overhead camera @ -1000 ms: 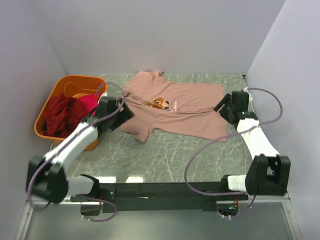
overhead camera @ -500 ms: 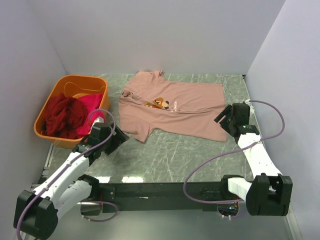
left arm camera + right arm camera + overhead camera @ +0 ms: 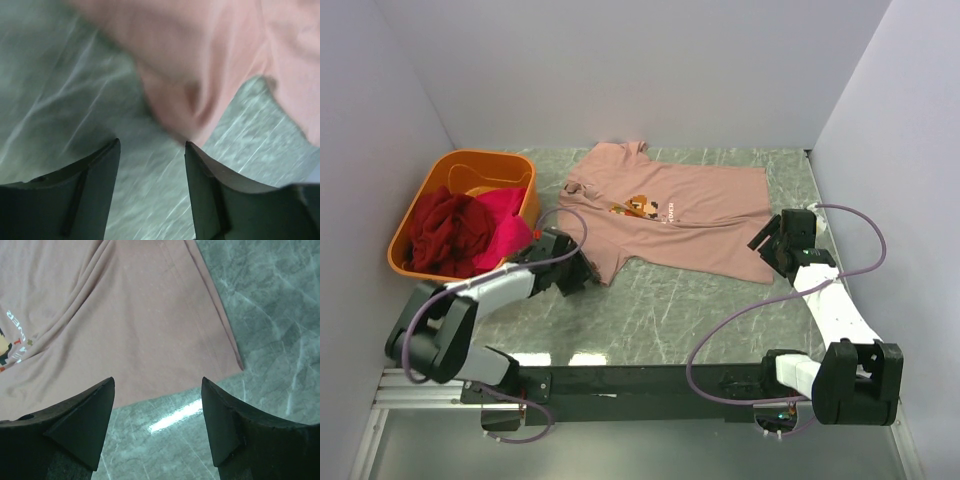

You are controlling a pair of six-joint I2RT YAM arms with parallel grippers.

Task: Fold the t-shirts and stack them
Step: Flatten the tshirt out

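The pink tee (image 3: 690, 215) lies spread flat, print up, at the rear of the worktop (image 3: 660, 310). The left end effector (image 3: 582, 274) is low at the tee's near sleeve, fingers spread and holding nothing, the sleeve tip just beyond the gap. The right end effector (image 3: 763, 240) is likewise spread and empty, just short of the tee's hem near its right corner, while a dark red tee (image 3: 445, 232) and a magenta tee (image 3: 505, 218) sit crumpled in the orange tub (image 3: 420, 195) at left.
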